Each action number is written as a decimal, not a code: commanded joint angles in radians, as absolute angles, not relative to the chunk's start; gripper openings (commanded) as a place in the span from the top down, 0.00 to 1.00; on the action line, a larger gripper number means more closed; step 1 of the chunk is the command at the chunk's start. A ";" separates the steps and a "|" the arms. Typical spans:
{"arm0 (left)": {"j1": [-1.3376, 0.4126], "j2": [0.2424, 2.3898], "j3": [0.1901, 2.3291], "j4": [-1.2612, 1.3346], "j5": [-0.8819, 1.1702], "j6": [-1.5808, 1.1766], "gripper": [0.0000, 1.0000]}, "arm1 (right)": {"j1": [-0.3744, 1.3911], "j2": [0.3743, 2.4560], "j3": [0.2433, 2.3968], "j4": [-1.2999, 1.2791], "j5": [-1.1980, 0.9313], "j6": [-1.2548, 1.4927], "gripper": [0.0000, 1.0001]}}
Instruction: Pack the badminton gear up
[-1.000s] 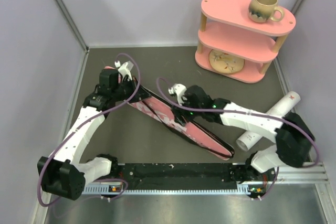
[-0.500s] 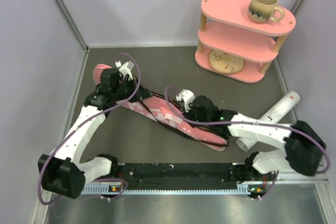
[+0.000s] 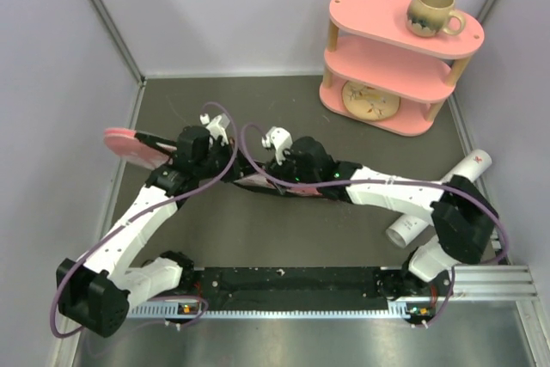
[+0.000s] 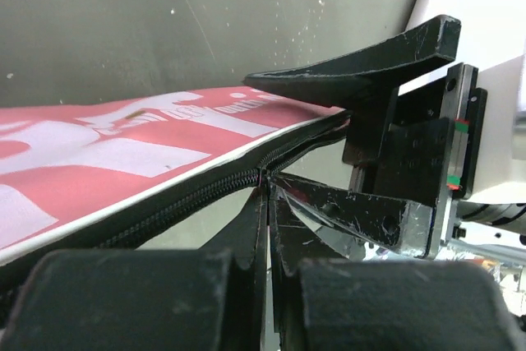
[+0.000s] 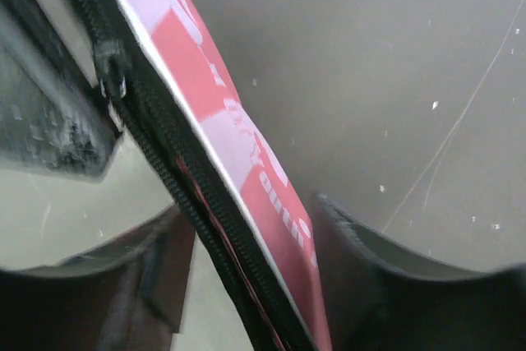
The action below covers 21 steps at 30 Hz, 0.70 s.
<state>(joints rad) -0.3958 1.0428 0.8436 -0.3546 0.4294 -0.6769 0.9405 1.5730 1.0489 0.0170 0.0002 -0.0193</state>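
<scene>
Closure of the pink racket bag (image 3: 129,142) looks to be the step in hand. The bag lies slantwise across the dark worktop (image 3: 258,247), its rounded end lifted and reaching toward the left wall. No racket or shuttlecock shows in any view, so presumably they are already inside. The left hand (image 4: 265,195) has its fingers pressed together on the bag's edge, right on the black zip (image 4: 164,203). Whether the pull tab itself is in that pinch I cannot tell. Just beside it, the right hand (image 5: 246,215) straddles the same edge with its fingers apart, bag and zip running between them and neither side clamped. The slider (image 5: 111,71) sits a little beyond its fingertips, close to the left hand. The next move, as I judge it, calls for the right hand to close on the edge and hold the fabric taut. The left can then draw the slider along the seam. The two hands are crowded together, and a purple cable (image 3: 230,139) loops over the bag between them and could snag. Further right, the long white tube (image 3: 468,171) lies unpacked behind the right arm (image 3: 395,195). That forearm crosses in front of it and must clear away before the tube can be reached. The pink three-tier shelf (image 3: 365,8) with a beige mug (image 3: 432,11) on top stands well apart at the back right and hinders nothing.
</scene>
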 commanded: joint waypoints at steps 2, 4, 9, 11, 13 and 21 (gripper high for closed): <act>-0.403 1.040 0.933 -0.307 0.477 -0.618 1.00 | 0.948 1.369 0.835 0.003 0.032 0.031 0.35; -0.394 1.051 0.946 -0.313 0.502 -0.609 1.00 | 0.927 1.283 0.752 -0.043 0.069 0.066 0.31; -0.380 1.066 0.956 -0.341 0.526 -0.574 1.00 | 0.859 1.143 0.626 -0.072 0.106 0.103 0.26; -0.376 1.069 0.963 -0.354 0.541 -0.560 1.00 | 0.856 1.071 0.583 -0.084 0.080 0.094 0.27; -0.371 1.075 0.977 -0.367 0.555 -0.552 1.00 | 0.861 1.020 0.527 -0.063 0.029 0.094 0.35; -0.466 1.124 0.974 -0.276 0.624 -0.661 1.00 | 0.980 1.067 0.534 0.204 0.096 0.049 1.00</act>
<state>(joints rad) -0.3790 1.1202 0.9146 -0.4351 0.5304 -0.5934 0.9226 0.9920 0.4858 -0.0055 0.0109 0.0563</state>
